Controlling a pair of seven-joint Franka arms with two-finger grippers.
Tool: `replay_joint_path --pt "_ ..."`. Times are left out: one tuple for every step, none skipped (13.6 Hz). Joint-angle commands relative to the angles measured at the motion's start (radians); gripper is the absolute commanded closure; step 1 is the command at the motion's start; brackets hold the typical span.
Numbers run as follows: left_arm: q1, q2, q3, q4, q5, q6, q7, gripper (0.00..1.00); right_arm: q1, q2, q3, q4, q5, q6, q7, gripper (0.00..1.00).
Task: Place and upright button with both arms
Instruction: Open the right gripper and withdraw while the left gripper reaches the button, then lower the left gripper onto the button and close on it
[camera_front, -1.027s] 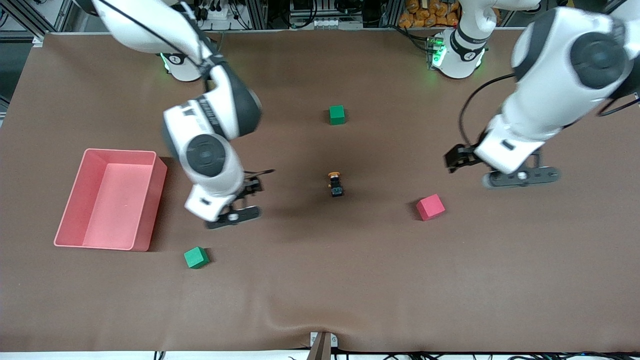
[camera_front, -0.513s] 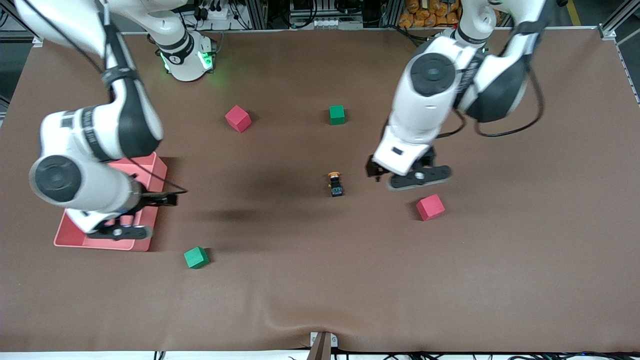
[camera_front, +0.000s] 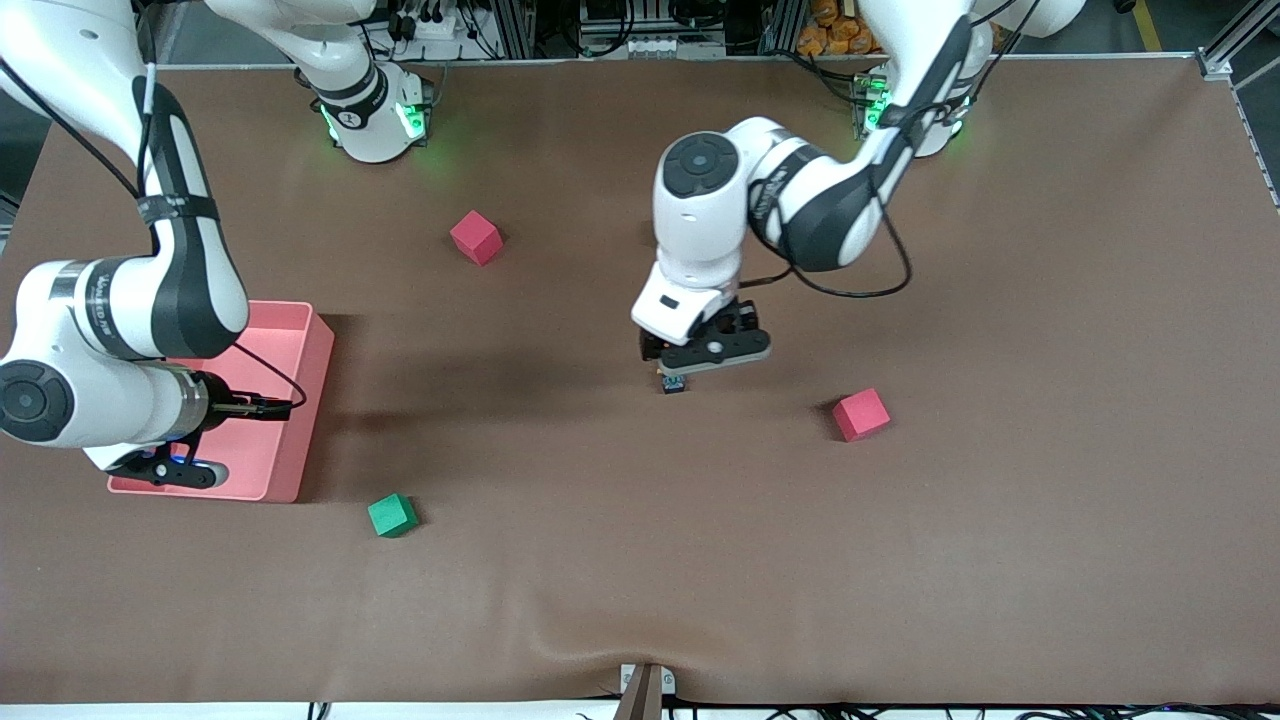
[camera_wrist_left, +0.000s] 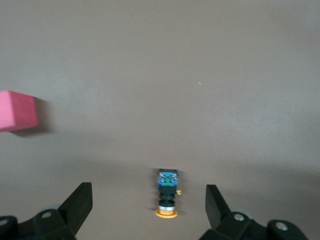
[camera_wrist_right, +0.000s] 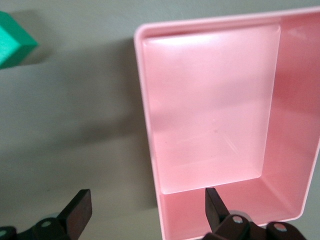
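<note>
The button (camera_wrist_left: 167, 197) lies on its side on the brown mat, its orange cap (camera_wrist_left: 166, 214) toward my left gripper and its blue end away from it. In the front view only its black-and-blue end (camera_front: 673, 384) shows under the left hand. My left gripper (camera_wrist_left: 148, 207) is open and empty, high over the button, with the button between the lines of its fingers (camera_wrist_left: 80, 205); it also shows in the front view (camera_front: 690, 365). My right gripper (camera_wrist_right: 146, 207) is open and empty over the pink bin's edge, also seen in the front view (camera_front: 165, 468).
The pink bin (camera_front: 300, 400) stands at the right arm's end of the table. A green cube (camera_front: 392, 515) lies nearer the camera than the bin. One red cube (camera_front: 476, 237) lies near the right arm's base. Another red cube (camera_front: 861, 414) lies beside the button.
The left arm swung in from its end of the table to above the button. The right arm moved from mid-table to over the pink bin.
</note>
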Motion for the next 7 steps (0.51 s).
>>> replay_joint_path --pt "-0.034 0.054 0.004 0.018 0.113 0.049 -0.123 0.00 -0.025 0.021 0.020 -0.009 -0.019 0.012 0.001 0.00" --pt "-0.046 0.069 0.004 0.017 0.149 0.059 -0.172 0.00 -0.026 0.032 0.018 -0.009 -0.020 0.018 0.001 0.00" --pt "-0.065 0.086 0.004 0.014 0.173 0.061 -0.209 0.00 -0.031 0.040 0.018 -0.009 -0.020 0.020 0.001 0.00" --pt "-0.077 0.102 0.004 0.015 0.188 0.062 -0.249 0.00 -0.042 0.051 0.018 -0.009 -0.020 0.020 0.001 0.00" --pt "-0.082 0.117 0.004 0.015 0.208 0.064 -0.287 0.00 -0.046 0.060 0.018 -0.009 -0.020 0.021 0.001 0.00" --pt "-0.083 0.132 0.004 0.015 0.241 0.079 -0.329 0.00 -0.056 0.072 0.018 -0.009 -0.020 0.021 0.001 0.00" --pt "-0.085 0.149 0.004 0.014 0.271 0.099 -0.373 0.00 -0.060 0.084 0.018 -0.009 -0.020 0.021 0.001 0.00"
